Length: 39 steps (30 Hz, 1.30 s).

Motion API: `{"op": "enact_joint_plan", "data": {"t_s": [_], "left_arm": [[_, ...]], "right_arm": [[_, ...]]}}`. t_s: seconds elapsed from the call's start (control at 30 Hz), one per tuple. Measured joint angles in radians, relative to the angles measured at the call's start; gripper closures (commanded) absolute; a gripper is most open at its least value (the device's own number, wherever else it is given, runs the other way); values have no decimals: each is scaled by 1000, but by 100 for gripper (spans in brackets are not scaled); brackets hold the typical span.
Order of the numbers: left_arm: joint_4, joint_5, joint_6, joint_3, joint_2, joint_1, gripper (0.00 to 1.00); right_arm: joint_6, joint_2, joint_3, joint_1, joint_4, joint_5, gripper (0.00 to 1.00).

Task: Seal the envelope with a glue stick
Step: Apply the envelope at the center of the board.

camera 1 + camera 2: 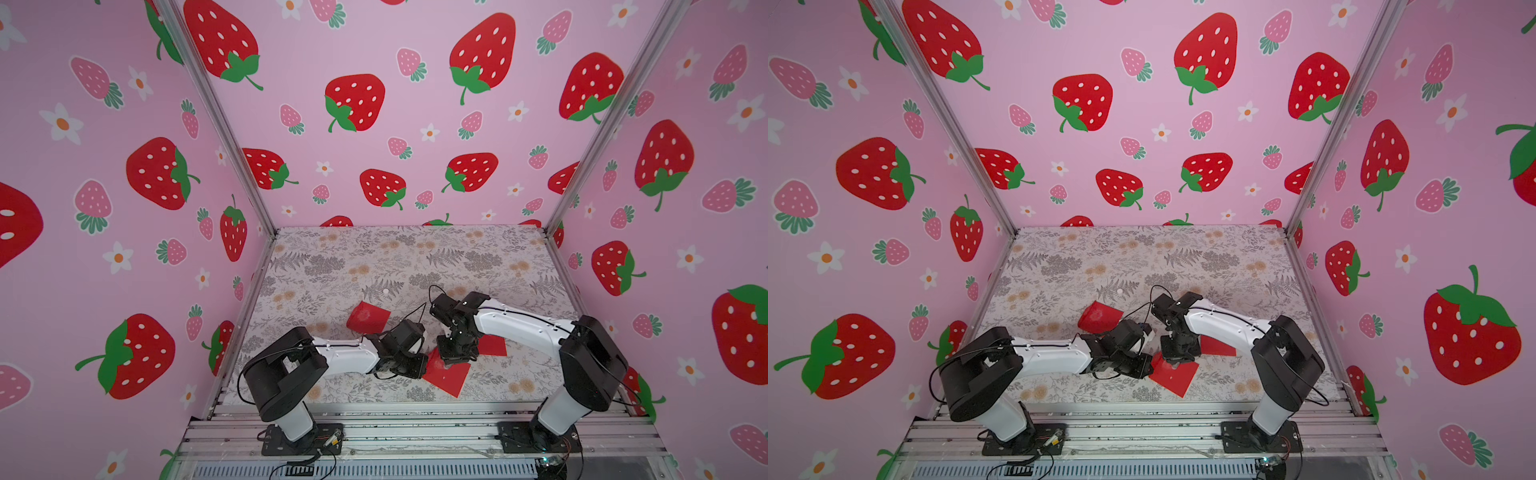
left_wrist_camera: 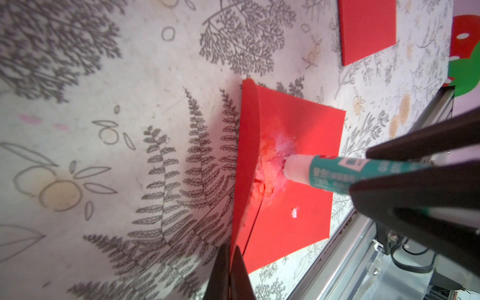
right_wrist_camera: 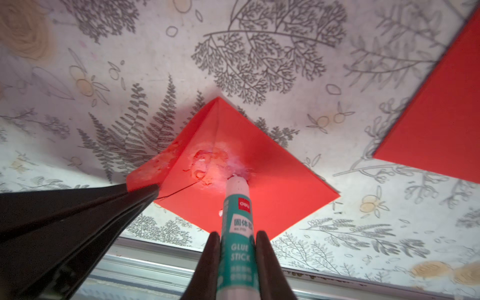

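A red envelope (image 1: 448, 377) (image 1: 1174, 377) lies near the table's front edge, between both arms. Its flap (image 2: 246, 155) (image 3: 153, 168) stands lifted, and my left gripper (image 2: 230, 250) (image 1: 424, 369) is shut on the flap's edge. My right gripper (image 3: 237, 236) (image 1: 454, 362) is shut on the glue stick (image 3: 237, 207) (image 2: 327, 172), a white tube with a teal label. The stick's white tip touches the envelope body (image 2: 298, 213) just beside the flap's fold, in a patch of smeared white glue. From above, the arms hide the glue stick.
A second red envelope (image 1: 493, 345) (image 3: 441, 124) lies flat just behind my right gripper. A third one (image 1: 368, 318) sits further back to the left, flap curled. A small white object (image 1: 385, 291) rests mid-table. A metal rail (image 1: 415, 409) runs along the front edge.
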<state>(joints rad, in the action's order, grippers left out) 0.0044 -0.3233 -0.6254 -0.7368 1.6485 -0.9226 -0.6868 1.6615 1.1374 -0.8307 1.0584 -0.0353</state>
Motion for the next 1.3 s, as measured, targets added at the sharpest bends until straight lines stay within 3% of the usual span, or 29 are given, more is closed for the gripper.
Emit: {"op": "enact_joint_plan", "data": {"t_s": [0.47, 0.6, 0.93, 1.3], "left_arm": [[-3, -2, 0, 0, 0, 2, 100], [-3, -2, 0, 0, 0, 2, 100], [0, -2, 0, 0, 0, 2, 100], [-2, -2, 0, 0, 0, 2, 100]], "right_arm": [[-28, -16, -57, 6, -196, 244, 100], [-28, -16, -58, 7, -193, 226, 100], [-12, -6, -11, 6, -55, 23, 100], [-5, -8, -42, 14, -184, 218, 100]]}}
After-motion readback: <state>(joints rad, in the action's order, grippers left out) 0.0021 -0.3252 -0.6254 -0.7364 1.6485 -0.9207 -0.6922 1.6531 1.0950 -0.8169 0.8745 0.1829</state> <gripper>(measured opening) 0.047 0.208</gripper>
